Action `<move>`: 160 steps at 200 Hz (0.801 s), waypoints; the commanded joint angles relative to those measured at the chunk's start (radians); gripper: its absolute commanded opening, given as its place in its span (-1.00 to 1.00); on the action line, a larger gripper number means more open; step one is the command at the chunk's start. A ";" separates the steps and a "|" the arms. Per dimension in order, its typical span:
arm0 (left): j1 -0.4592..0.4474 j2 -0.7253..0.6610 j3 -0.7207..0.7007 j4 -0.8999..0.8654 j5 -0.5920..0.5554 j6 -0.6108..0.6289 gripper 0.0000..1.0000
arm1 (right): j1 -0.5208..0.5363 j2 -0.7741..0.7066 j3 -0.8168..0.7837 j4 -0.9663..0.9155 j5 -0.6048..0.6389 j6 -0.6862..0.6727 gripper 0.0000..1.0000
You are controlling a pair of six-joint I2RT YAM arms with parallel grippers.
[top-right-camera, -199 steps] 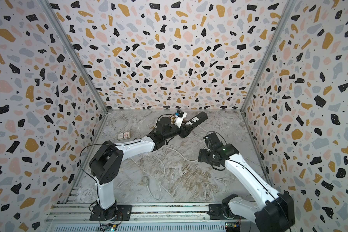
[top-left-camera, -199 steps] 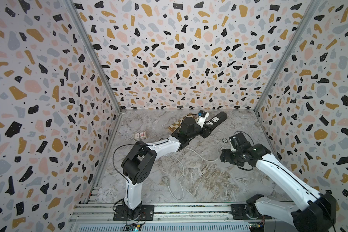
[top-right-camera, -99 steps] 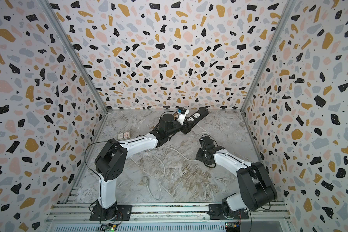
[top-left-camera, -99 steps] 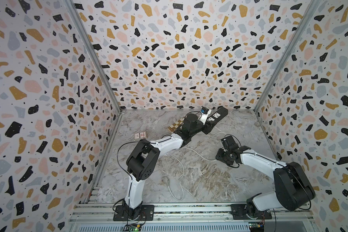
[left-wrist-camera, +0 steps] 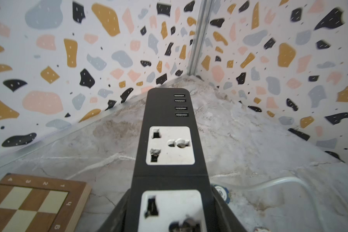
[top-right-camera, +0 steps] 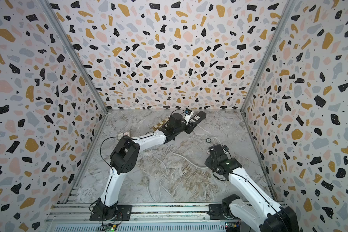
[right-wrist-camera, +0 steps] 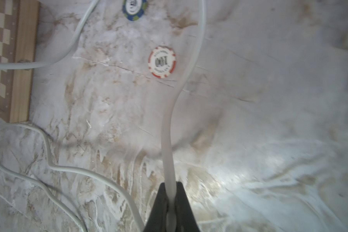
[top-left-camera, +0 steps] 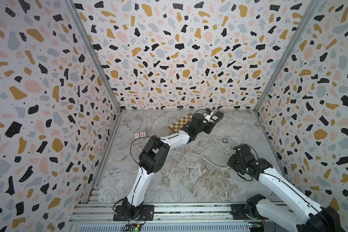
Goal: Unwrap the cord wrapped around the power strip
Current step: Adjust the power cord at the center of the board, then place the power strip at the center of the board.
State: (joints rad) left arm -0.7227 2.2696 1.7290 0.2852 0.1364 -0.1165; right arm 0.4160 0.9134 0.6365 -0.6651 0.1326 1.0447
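At the back wall, beside the chessboard (left-wrist-camera: pixel 28 200), left gripper (left-wrist-camera: pixel 171 218) clamps the power strip (left-wrist-camera: pixel 169 124); right gripper (right-wrist-camera: pixel 170 193) is closed on the cord (right-wrist-camera: pixel 167 150) mid-table; judged best: draw cord away slowly, strip held steady, clear of the red poker chip (right-wrist-camera: pixel 162 61).
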 commanded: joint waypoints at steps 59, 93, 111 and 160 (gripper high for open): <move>-0.017 0.199 0.253 -0.140 -0.199 -0.001 -1.00 | -0.005 -0.071 -0.046 -0.223 0.046 0.056 -1.00; -0.027 0.269 0.392 -0.234 -0.231 0.035 -0.46 | -0.005 -0.052 -0.084 -0.185 0.059 0.049 -1.00; -0.033 0.291 0.442 -0.287 -0.245 0.049 -0.09 | -0.006 -0.039 -0.090 -0.163 0.062 0.052 -1.00; -0.035 0.277 0.442 -0.358 -0.208 0.066 0.48 | -0.006 -0.019 -0.077 -0.143 0.076 0.032 -1.00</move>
State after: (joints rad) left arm -0.7528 2.5587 2.1387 -0.0216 -0.0841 -0.0734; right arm 0.4141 0.8909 0.5449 -0.8112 0.1791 1.0889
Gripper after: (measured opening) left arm 0.701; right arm 0.085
